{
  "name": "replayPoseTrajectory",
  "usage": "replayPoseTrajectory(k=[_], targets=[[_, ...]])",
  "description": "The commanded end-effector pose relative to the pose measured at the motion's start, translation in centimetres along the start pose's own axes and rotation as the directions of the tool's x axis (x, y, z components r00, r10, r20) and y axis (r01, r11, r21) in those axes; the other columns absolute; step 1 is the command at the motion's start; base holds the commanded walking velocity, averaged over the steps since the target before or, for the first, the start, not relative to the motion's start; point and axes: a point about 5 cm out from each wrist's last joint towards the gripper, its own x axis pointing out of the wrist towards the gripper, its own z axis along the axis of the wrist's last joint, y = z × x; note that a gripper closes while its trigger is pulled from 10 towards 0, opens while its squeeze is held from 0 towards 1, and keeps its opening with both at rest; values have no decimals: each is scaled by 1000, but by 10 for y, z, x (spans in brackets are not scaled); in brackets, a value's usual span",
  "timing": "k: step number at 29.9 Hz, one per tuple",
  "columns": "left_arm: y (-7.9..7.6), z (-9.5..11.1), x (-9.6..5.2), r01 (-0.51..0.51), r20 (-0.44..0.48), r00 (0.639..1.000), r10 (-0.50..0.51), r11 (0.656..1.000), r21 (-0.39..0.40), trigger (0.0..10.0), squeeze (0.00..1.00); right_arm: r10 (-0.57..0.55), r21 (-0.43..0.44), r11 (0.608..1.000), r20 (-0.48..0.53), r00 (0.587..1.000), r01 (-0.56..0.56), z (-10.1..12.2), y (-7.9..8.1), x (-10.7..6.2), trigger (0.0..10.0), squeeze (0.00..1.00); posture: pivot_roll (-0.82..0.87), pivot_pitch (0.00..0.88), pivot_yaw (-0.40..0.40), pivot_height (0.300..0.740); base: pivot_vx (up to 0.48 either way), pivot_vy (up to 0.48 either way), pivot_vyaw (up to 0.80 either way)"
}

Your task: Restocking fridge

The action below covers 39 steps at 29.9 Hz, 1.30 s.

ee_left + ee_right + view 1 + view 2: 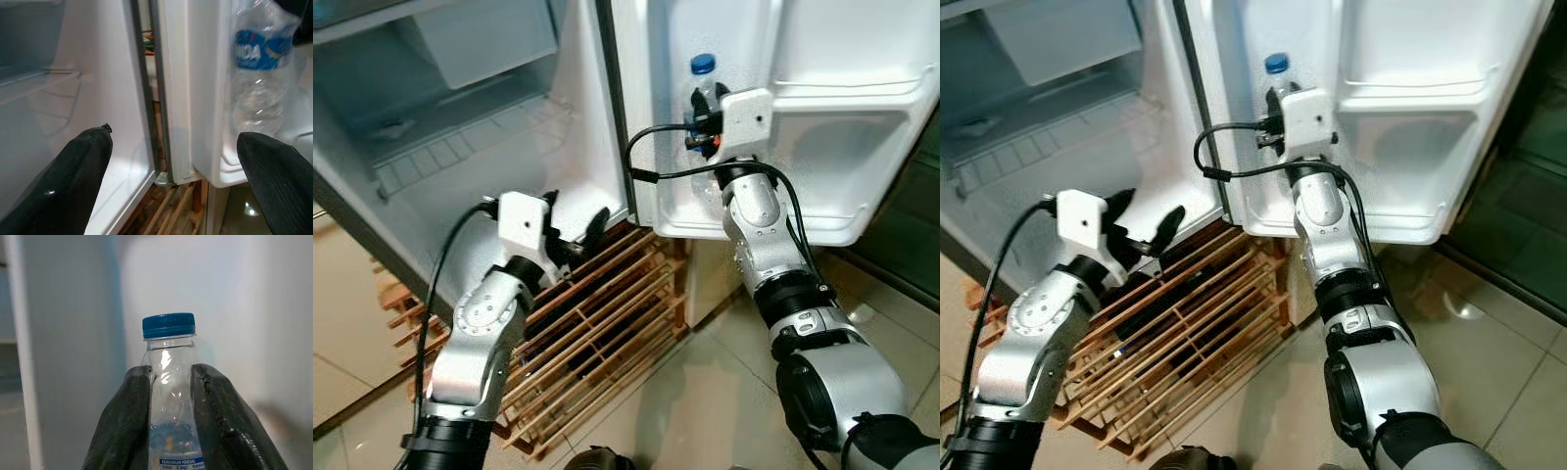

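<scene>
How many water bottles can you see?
1. The bottle is over the fridge door's shelf, held by the right gripper. More may be hidden behind the arm or deeper in the fridge.

right end effector (pixel 171 382) clamps water bottle (pixel 169 362).

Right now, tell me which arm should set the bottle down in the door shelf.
Right. Its claw already grips the bottle over the door shelf; the left claw hangs open, empty, by the fridge body.
</scene>
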Motion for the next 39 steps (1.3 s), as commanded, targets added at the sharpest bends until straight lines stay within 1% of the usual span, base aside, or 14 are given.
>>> replayPoseTrajectory(k=[1,7,8,12,16,19,20,21,22,26,30,33,35,39], targets=[[2,6,1,9,8,1000,-9,1000,17,10000,0,-23,56,998,38,999,21,10,-1,8,10000,0,108,0,187,740,0,0,0],[3,9,-2,6,12,1000,-6,1000,17,10000,0,-59,12,998,4,998,59,2,-8,7,10000,0,118,5,188,740,0,0,0],[3,9,-3,3,12,1000,-3,1000,12,10000,0,-65,18,998,-8,998,65,-1,-10,5,10000,0,119,10,188,740,0,0,0],[2,8,-4,6,7,1000,-5,1000,-9,10000,0,-65,5,998,-28,998,65,-7,-11,2,10000,0,119,12,187,740,0,0,0],[-1,5,-5,19,-10,1000,-19,999,-34,10000,0,-57,-7,998,-72,996,57,-14,-10,0,10000,0,116,15,184,740,0,0,0],[-3,4,-4,21,-15,1000,-21,999,-37,10000,0,-61,38,997,-106,993,66,-18,-12,-1,10000,0,111,15,181,740,0,0,0],[-4,3,-4,22,-16,1000,-22,999,-38,10000,0,-72,73,994,-120,990,81,-20,-14,-2,10000,620,110,15,179,740,0,0,0],[-4,3,-4,22,-16,1000,-22,999,-38,10000,0,-72,73,994,-120,990,81,-20,-14,-2,10000,620,110,15,179,740,0,0,0],[-4,3,-3,22,-16,1000,-23,999,-38,10000,0,-82,94,991,-129,988,94,-22,-16,-3,10000,1000,109,15,177,740,0,0,0],[-5,4,-2,19,-14,1000,-20,999,-41,10000,0,-79,71,994,-111,991,87,-19,-17,-1,10000,1000,105,13,172,740,0,0,0],[-6,3,0,19,-12,1000,-19,999,-42,10000,0,-48,28,998,-75,996,50,-13,-13,2,10000,1000,101,6,164,740,0,0,0],[-5,4,3,15,-4,1000,-15,999,-45,10000,0,6,-17,1000,-9,1000,-6,-2,-3,6,10000,1000,85,0,155,740,0,0,0],[-6,4,4,16,-3,1000,-16,999,-46,10000,0,18,-8,1000,19,1000,-18,1,2,5,10000,1000,78,0,149,740,0,0,0],[-8,2,8,17,-3,1000,-17,999,-48,10000,0,26,11,1000,21,999,-26,-1,5,2,10000,1000,63,0,137,740,0,0,0]])
